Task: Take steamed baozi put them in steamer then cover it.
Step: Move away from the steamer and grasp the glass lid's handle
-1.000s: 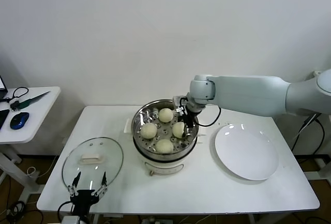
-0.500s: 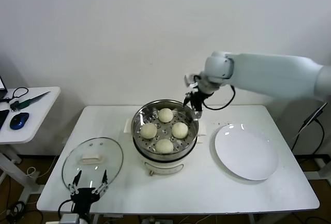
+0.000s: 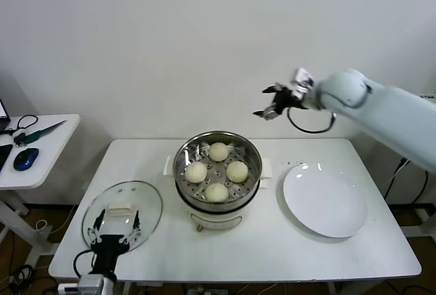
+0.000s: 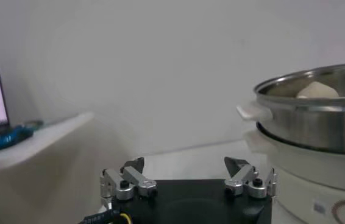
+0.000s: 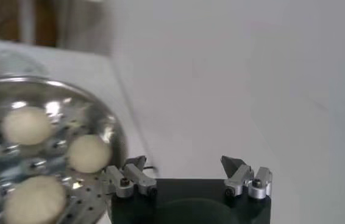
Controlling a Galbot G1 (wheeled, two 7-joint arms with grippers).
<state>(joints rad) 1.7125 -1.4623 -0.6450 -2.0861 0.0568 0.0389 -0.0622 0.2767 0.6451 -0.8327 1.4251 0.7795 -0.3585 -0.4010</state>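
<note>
four baozi [image 3: 216, 172] in steamer [image 3: 217, 203], well below right gripper's [image 3: 274, 101] spread, empty fingers [image 3: 261, 112]

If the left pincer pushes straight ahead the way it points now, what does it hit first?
Probably the glass lid: the open left pincer sits low at its near edge, aimed across it. Beyond stands the steamer, but depth is hard to judge.

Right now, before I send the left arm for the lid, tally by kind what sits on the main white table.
Round cream-white steamed baozi, all inside the pot: 4
Shiny round steel steamer: 1
Clear round glass cover with cream handle: 1
Flat round white plate: 1
Total: 7
</note>
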